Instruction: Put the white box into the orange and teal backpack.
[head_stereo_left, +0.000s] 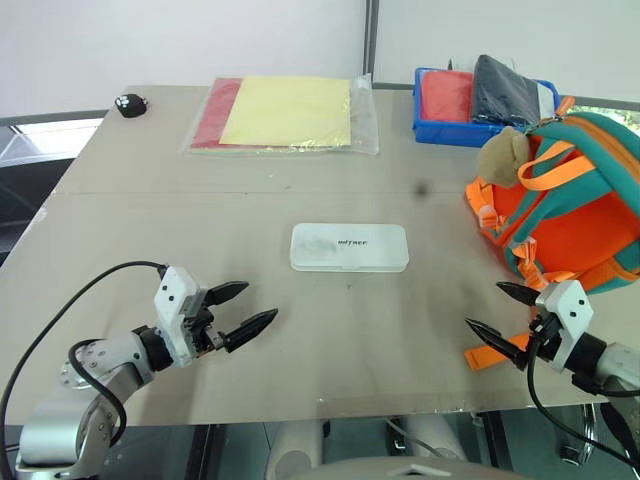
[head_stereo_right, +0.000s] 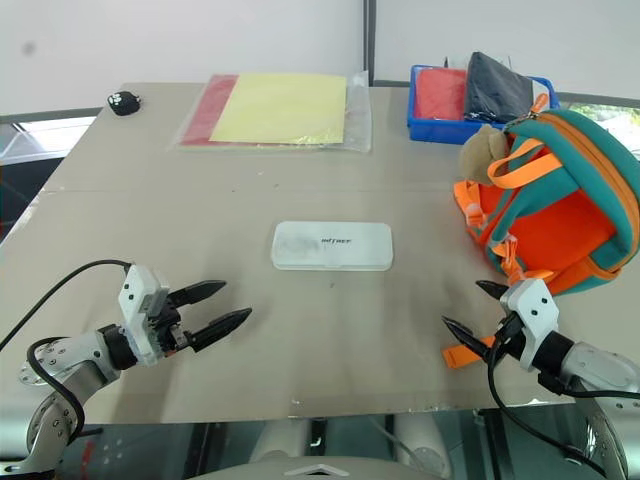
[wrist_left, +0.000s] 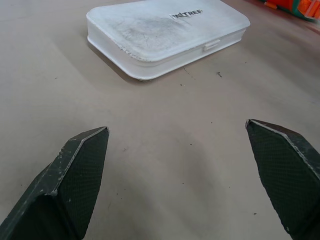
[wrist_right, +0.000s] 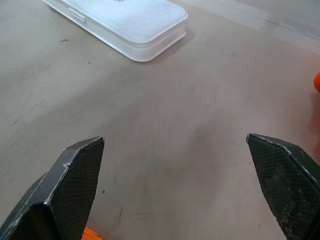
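Head camera first: white box (head_stereo_left: 349, 247) lies flat on the desk (head_stereo_left: 150, 230), ahead of and between my left pincer (head_stereo_left: 242, 311) and right pincer (head_stereo_left: 497, 310), both spread wide and empty. The backpack (head_stereo_left: 570, 205) sits just beyond the right pincer. In the left wrist view the box (wrist_left: 165, 35) is near, untouched. In the right wrist view it (wrist_right: 125, 22) is farther off. I judge the low, slick lid could slide away under a shallow pinch.
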